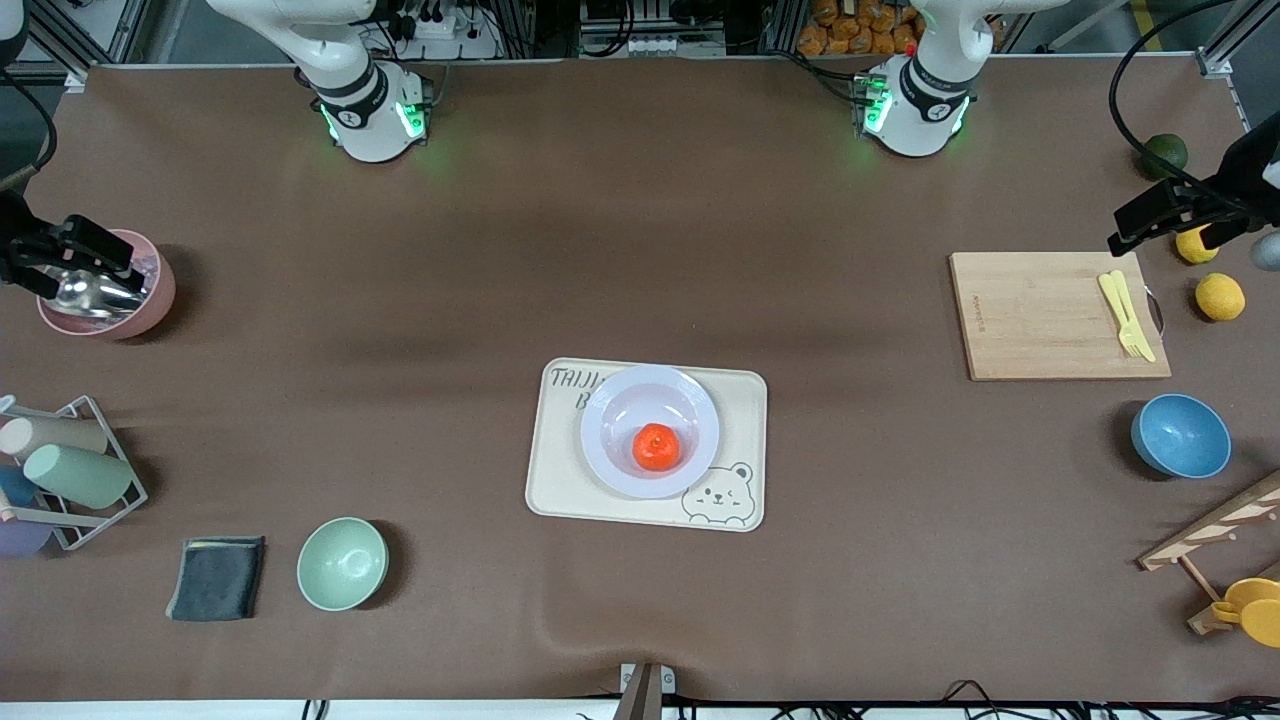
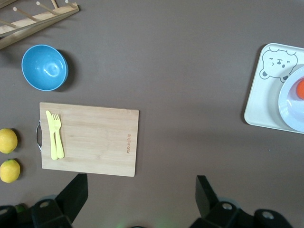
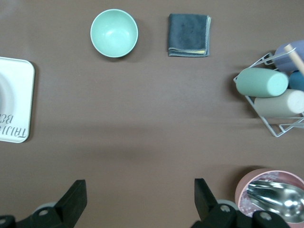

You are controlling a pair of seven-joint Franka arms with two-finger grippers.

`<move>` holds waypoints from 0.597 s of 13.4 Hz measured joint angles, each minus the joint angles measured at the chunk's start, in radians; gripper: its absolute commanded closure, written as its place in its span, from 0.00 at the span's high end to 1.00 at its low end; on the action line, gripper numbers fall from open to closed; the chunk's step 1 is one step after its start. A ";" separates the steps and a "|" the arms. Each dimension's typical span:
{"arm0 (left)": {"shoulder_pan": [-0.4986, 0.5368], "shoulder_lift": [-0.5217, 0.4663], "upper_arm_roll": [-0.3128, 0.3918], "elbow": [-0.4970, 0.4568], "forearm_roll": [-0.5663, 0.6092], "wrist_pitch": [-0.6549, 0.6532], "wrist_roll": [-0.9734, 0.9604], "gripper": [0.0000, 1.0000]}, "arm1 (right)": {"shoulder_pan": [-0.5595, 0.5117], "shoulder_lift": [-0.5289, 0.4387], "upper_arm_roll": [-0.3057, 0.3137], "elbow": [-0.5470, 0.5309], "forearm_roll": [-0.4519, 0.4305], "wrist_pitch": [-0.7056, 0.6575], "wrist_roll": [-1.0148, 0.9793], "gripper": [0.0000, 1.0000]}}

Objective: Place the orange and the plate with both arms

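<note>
Red-orange orange (image 1: 656, 446) in plate (image 1: 610, 441) on tray (image 1: 560, 480); left end effector (image 2: 140, 190) and right end effector (image 3: 137, 195) both spread.

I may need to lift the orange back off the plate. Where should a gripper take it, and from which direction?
Come straight down from above and close across the orange's widest middle. It sits low in the plate's shallow well, so the raised rim would likely block a sideways approach. Being round, any finger orientation should do. Both grippers are open and waiting at the table's ends.
</note>
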 measured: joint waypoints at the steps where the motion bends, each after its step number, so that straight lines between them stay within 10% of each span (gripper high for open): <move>1: 0.000 0.000 0.000 0.000 0.000 0.000 0.000 1.00 | 0.000 0.006 0.000 0.011 -0.004 0.000 0.000 1.00; 8: 0.001 0.000 0.004 0.001 0.000 0.002 0.000 1.00 | -0.001 0.045 -0.003 0.058 -0.005 0.002 0.001 1.00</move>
